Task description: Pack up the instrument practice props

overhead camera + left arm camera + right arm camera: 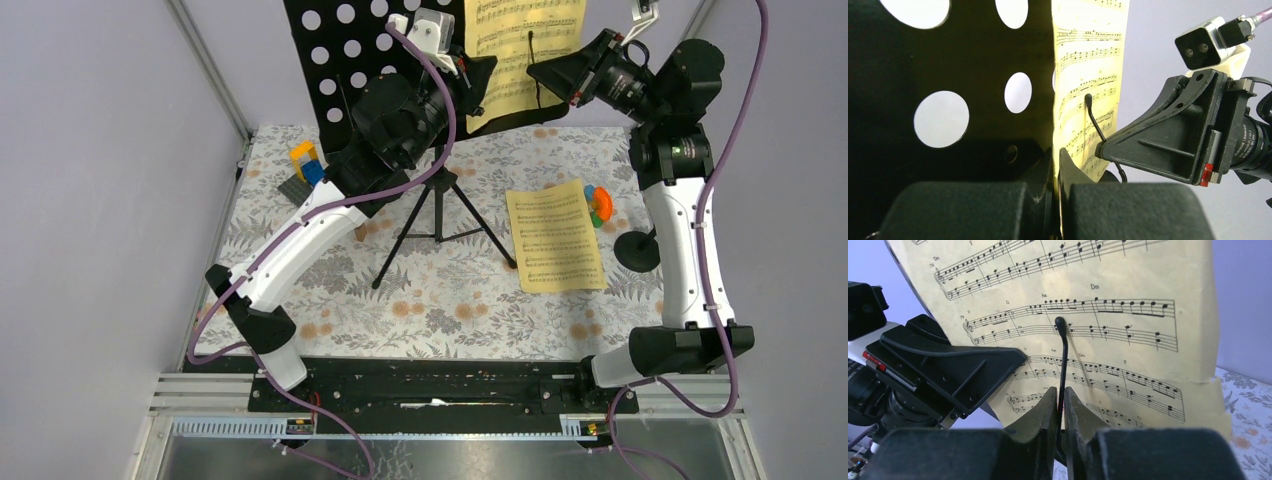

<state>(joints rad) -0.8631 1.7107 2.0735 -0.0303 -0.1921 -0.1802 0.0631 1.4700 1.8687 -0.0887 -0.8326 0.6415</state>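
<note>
None of the props looks packed. No box or bag shows in any view, so the job seems barely begun. Left of the music rack point(978, 60), the toy block build point(306, 163) sits on the table point(450, 310) near the rack's tripod legs point(437, 215); it is no part of the packing.

At the rack's lower lip, the left gripper point(1057, 166) has its fingers point(1070, 172) pressed nearly together. The left edge of the mounted page point(530, 50) runs down between them, so it seems to pinch that page, perhaps with the lip as well. Just right of it, the right gripper point(1063, 397) has its fingers point(1043, 407) closed on the thin wire clip point(1064, 355) that stands up across the page's face. My reading is that the clip must be freed before the page can leave the rack.

Right of the rack's legs a loose page point(555, 235) lies flat on the table, with a small coloured toy point(599, 203) at its far corner. A disc-based post point(637, 250) stands further right. No microphone is in view — nearly everything is left to do.
</note>
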